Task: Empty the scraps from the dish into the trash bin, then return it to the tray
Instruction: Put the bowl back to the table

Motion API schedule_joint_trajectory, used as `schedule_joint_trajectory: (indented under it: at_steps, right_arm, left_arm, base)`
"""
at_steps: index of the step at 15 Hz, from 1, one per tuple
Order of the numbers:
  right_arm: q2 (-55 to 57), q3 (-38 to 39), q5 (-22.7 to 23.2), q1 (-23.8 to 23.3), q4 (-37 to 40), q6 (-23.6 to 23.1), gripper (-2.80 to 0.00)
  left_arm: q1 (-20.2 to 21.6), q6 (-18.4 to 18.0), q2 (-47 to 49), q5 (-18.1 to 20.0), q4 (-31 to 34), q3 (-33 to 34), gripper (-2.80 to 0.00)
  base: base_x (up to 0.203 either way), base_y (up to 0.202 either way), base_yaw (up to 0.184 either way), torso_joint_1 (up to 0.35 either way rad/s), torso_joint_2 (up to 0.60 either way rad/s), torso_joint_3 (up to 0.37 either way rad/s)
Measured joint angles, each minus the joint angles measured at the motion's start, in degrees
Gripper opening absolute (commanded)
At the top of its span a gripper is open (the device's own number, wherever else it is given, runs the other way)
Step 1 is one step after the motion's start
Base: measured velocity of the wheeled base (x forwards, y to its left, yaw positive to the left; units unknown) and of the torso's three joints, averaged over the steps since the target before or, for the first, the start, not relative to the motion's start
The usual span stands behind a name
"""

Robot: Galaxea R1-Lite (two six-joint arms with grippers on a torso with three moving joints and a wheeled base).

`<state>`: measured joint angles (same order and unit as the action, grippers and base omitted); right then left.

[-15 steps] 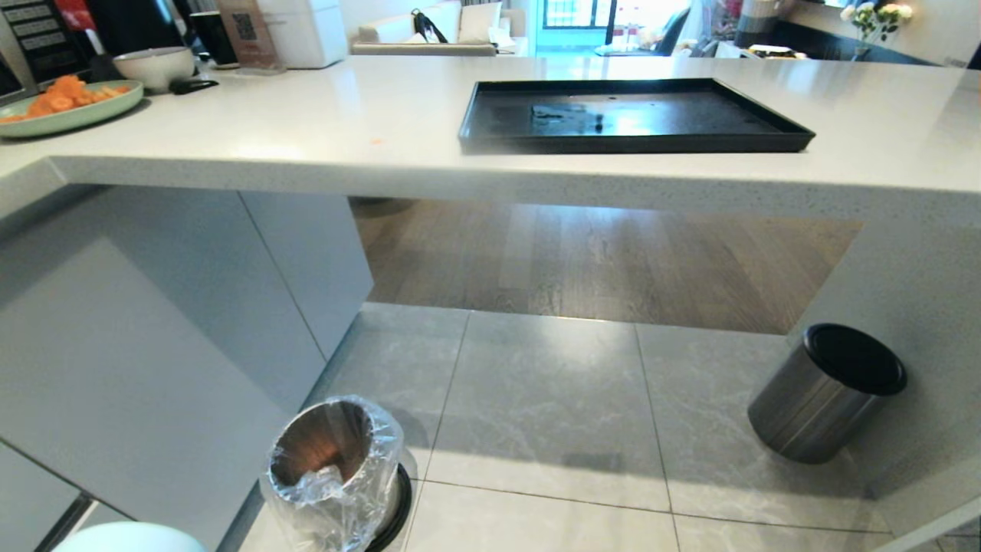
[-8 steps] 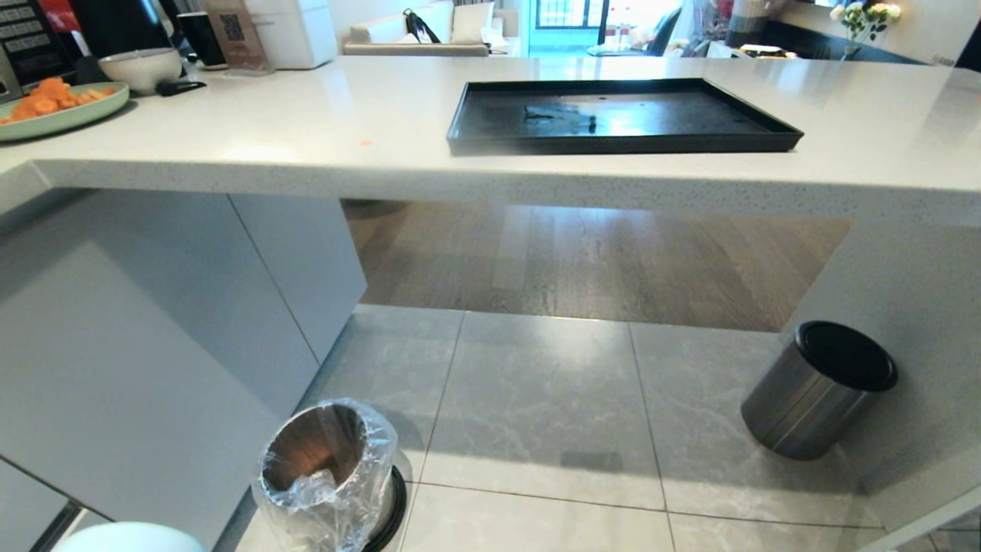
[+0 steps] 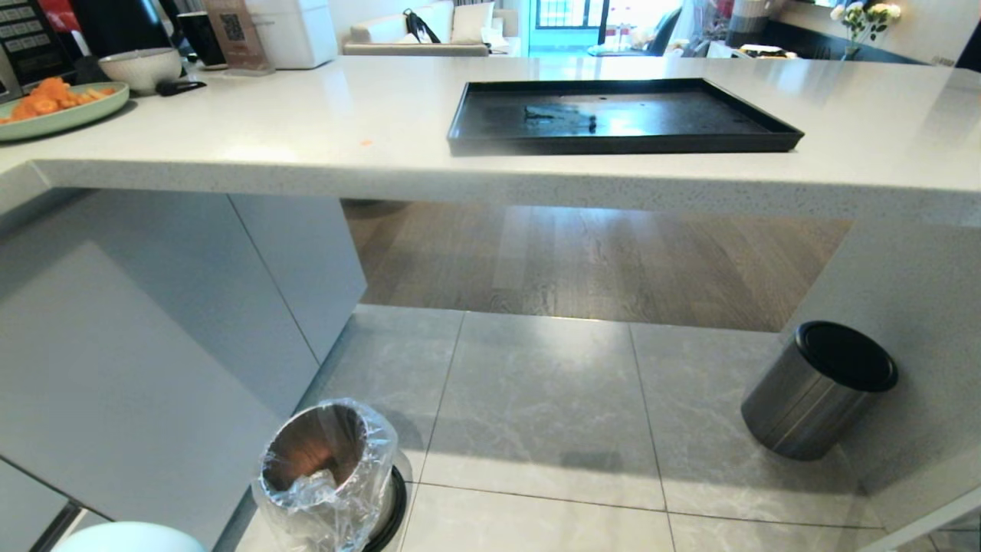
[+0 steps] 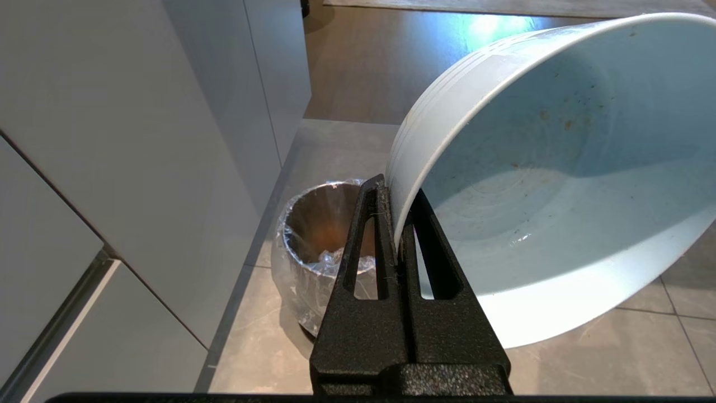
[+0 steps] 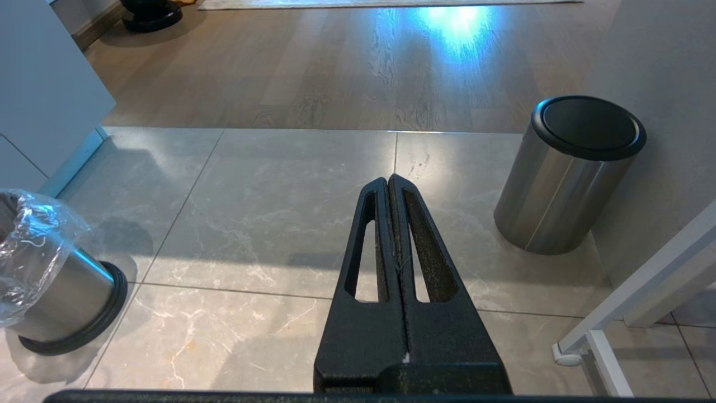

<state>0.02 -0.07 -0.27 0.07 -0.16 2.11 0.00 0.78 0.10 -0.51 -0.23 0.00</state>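
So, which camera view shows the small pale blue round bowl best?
The left wrist view: the pale blue round bowl fills it, tilted, rim clamped by the left gripper. The head view shows only its edge; the right wrist view shows none.

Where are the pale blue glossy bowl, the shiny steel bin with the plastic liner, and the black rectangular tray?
pale blue glossy bowl (image 4: 559, 184), left wrist view, inner wall
shiny steel bin (image 3: 314, 441), head view, inside wall
black rectangular tray (image 3: 625, 143), head view, near rim
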Motion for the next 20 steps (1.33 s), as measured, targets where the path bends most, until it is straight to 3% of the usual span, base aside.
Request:
schedule_joint_trajectory:
  at_steps: [6, 20]
  right_arm:
    - [0.0, 0.0, 0.02, 0.0, -0.01, 0.0, -2.8]
    - [0.0, 0.0, 0.02, 0.0, -0.03, 0.01, -2.8]
  left_arm:
    - [0.0, -0.04, 0.0, 0.07, -0.09, 0.0, -2.8]
    - [0.0, -0.12, 0.0, 0.1, -0.03, 0.0, -2.8]
  base:
    - [0.012, 0.0, 0.0, 0.0, 0.0, 0.002]
    - [0.179, 0.0, 0.001, 0.003, 0.0, 0.003]
